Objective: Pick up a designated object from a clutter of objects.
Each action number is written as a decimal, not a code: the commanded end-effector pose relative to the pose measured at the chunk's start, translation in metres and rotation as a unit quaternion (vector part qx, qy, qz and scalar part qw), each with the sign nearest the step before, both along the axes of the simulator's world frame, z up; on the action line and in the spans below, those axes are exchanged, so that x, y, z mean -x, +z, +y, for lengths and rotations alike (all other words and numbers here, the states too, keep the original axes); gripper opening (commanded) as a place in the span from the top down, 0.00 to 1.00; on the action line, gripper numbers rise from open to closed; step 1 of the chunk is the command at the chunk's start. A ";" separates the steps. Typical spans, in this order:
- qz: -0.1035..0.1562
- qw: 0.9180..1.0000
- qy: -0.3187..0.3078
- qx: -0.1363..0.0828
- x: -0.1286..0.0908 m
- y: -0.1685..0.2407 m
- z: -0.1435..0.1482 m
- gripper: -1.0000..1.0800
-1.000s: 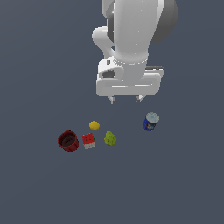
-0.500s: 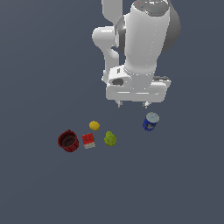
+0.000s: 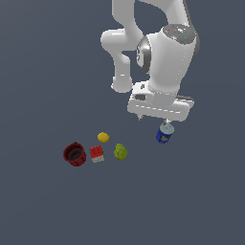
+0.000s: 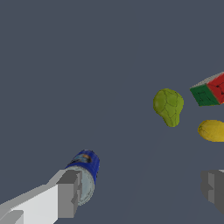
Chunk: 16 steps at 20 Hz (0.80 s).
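Observation:
The designated object, a small blue can [image 3: 164,133] with a pale top, stands on the grey floor at the exterior view's right, apart from the rest of the clutter of objects. My gripper [image 3: 154,118] hangs just above it and a little toward the exterior view's left. In the wrist view the gripper [image 4: 140,192] is open, its fingers [image 4: 66,194] wide apart with nothing between them. The blue can [image 4: 87,168] lies beside one finger, which partly hides it.
Toward the exterior view's left lie a lumpy yellow-green fruit [image 3: 120,151], a red-and-white block [image 3: 96,154], a yellow lemon-like ball [image 3: 103,137] and a dark red cup [image 3: 74,154]. The wrist view shows the fruit [image 4: 168,106], block [image 4: 212,89] and ball [image 4: 213,130].
The arm has swung toward the exterior view's right and come down, so the gripper now sits over the blue can. The objects have not moved.

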<state>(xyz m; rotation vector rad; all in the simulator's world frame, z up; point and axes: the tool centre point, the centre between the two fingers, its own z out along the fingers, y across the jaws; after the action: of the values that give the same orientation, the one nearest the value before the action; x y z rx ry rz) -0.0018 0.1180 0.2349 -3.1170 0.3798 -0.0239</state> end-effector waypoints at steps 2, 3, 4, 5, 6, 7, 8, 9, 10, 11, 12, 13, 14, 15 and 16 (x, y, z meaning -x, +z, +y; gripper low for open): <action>0.001 1.000 -0.029 0.001 0.005 -0.014 0.014 0.04; 0.001 0.999 -0.037 0.001 0.006 -0.018 0.018 0.04; 0.001 0.999 -0.045 0.001 0.008 -0.022 0.022 0.04; 0.001 0.999 -0.053 0.001 0.010 -0.026 0.025 0.04; 0.001 0.998 -0.061 0.001 0.011 -0.030 0.029 0.04; 0.002 0.998 -0.070 0.001 0.013 -0.034 0.033 0.04; 0.002 0.997 -0.078 0.001 0.015 -0.038 0.037 0.04; 0.002 0.996 -0.086 0.001 0.017 -0.042 0.041 0.04; 0.002 0.996 -0.094 0.001 0.019 -0.046 0.045 0.04; 0.002 0.995 -0.102 0.001 0.021 -0.050 0.048 0.04; 0.003 0.994 -0.110 0.001 0.023 -0.054 0.052 0.04; 0.003 0.993 -0.118 0.001 0.025 -0.058 0.056 0.04; 0.003 0.992 -0.125 0.001 0.028 -0.062 0.060 0.04; 0.003 0.991 -0.133 0.001 0.030 -0.066 0.063 0.04; 0.003 0.990 -0.141 0.001 0.032 -0.069 0.067 0.04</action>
<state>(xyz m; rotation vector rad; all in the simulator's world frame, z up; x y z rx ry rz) -0.0305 0.1793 0.1714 -3.0466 0.7793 -0.0142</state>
